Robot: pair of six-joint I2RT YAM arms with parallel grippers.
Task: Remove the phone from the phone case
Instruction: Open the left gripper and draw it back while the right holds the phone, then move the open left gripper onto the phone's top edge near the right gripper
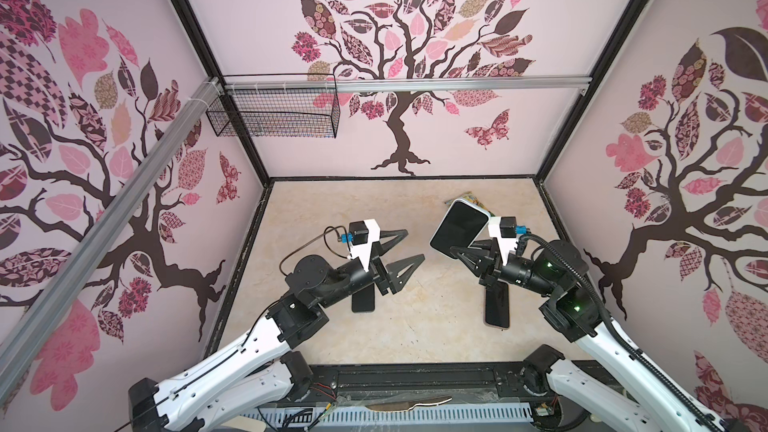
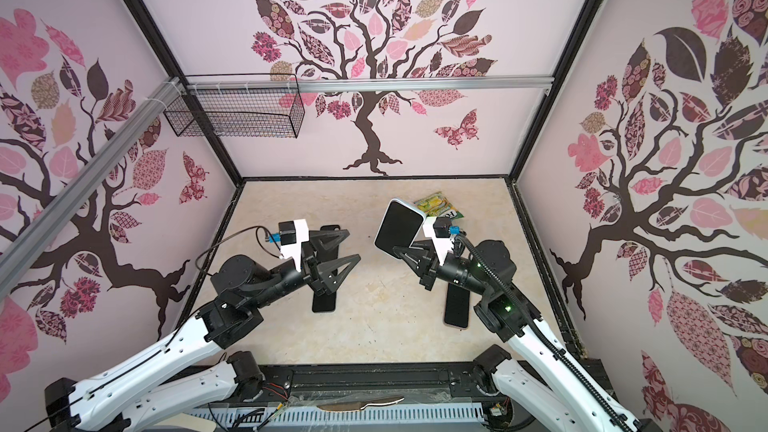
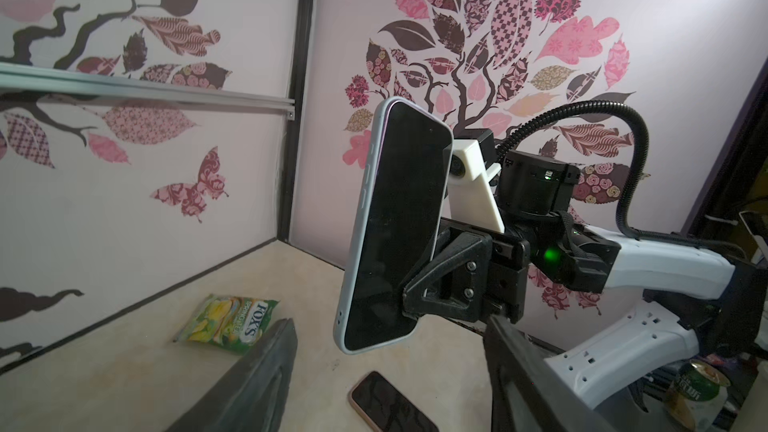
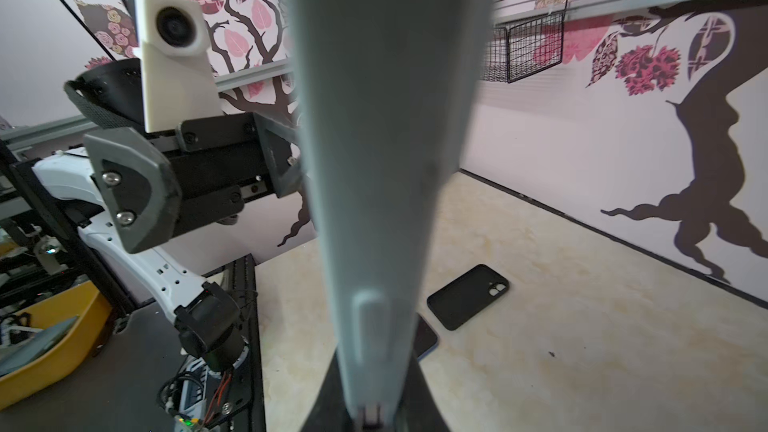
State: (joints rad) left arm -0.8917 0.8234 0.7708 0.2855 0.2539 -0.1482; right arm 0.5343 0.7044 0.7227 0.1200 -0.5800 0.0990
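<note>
Holding phone (image 1: pixel 459 226) in right gripper (image 1: pixel 457 249), left gripper (image 1: pixel 414 244) wide, black case (image 4: pixel 467 297) flat, packet (image 3: pixel 230 322) reading FOX'S.

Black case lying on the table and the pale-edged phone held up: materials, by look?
Black rectangular phone case: matte, no glare, rounded lip; likely silicone or soft plastic. Pale-blue-edged black-screened phone: smooth face with faint sheen, probably glass; satin frame, metal or plastic unclear.
</note>
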